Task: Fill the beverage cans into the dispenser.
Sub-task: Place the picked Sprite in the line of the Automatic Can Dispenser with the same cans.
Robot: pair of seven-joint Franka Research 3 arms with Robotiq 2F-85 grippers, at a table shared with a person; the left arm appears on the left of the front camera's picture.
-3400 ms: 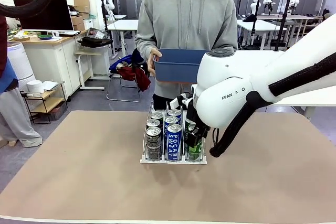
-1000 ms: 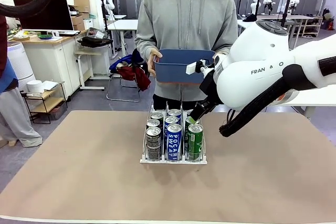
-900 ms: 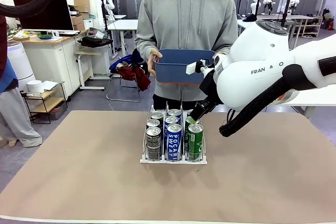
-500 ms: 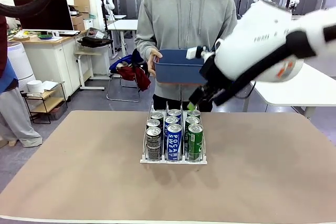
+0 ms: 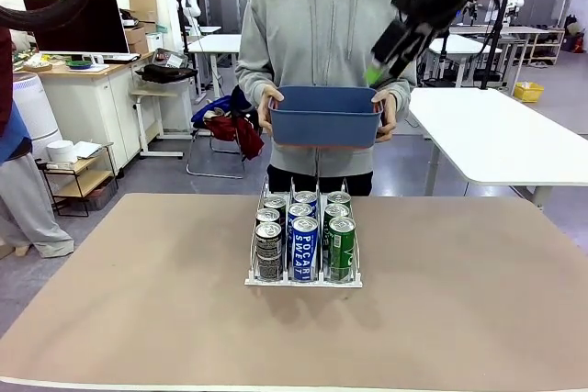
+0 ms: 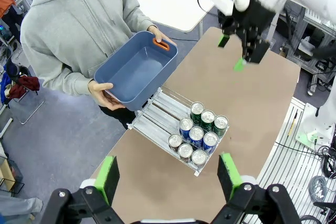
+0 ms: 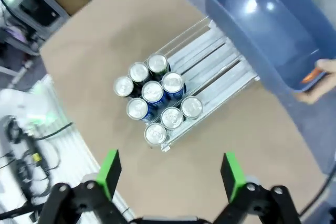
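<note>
Several beverage cans (image 5: 304, 243) stand upright in the dispenser (image 5: 303, 282) at the table's middle: dark ones in the left lane, blue in the middle, green on the right. From above, the same cans (image 6: 200, 135) (image 7: 155, 100) crowd the front end of the dispenser (image 6: 157, 109) (image 7: 212, 56). My right gripper (image 5: 380, 63) hangs open and empty high above the table, near the person's shoulder; it is also seen as the right gripper (image 6: 232, 53) from the left wrist. In its own view the right gripper (image 7: 170, 174) looks down at a slant on the rack. My left gripper (image 6: 168, 177) is open and empty, far above the table.
The person at the far side holds an empty blue bin (image 5: 326, 117) (image 6: 137, 73) (image 7: 265, 27) with both hands just behind the dispenser. The brown table (image 5: 138, 309) is bare around the rack. A white table (image 5: 501, 135) stands at the back right.
My right arm has risen from just behind the dispenser's right lane to high above the bin, its gripper open and empty. The cans and the bin stay put.
</note>
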